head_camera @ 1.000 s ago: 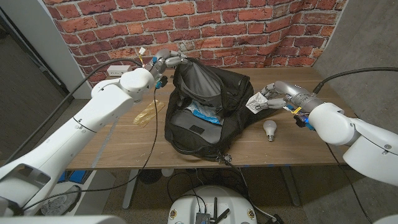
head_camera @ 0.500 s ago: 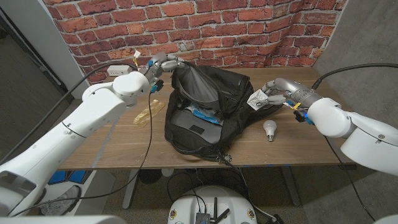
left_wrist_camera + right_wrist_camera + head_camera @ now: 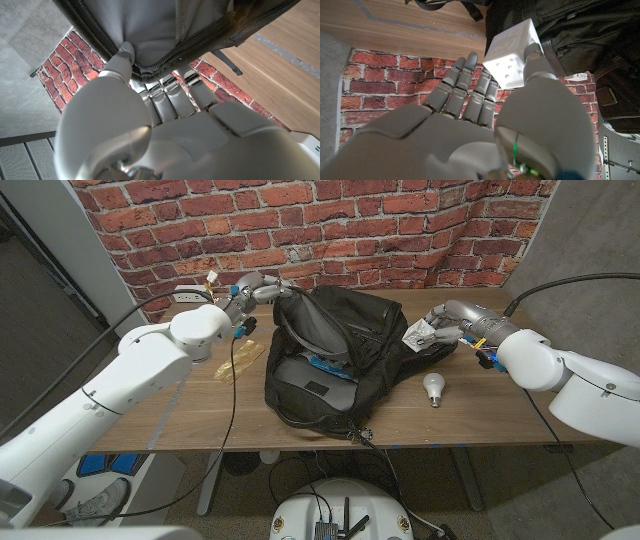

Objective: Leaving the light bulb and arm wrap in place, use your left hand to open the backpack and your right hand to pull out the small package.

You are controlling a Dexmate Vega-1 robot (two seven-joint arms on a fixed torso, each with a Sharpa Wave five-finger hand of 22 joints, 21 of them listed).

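Black fabric backpack is lying unzipped, left hand gripping its flap edge; right hand is pinching a small white dimpled package.

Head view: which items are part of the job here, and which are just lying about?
Job:
- backpack, flap held up by left hand
- small package, white, pinched in right hand

Lying about, to stay put:
- light bulb, on table right of backpack
- arm wrap, left of backpack

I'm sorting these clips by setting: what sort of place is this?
Probably a robot lab or test room: a red brick-pattern backdrop behind a wooden table, a white power strip, and cables trailing below.
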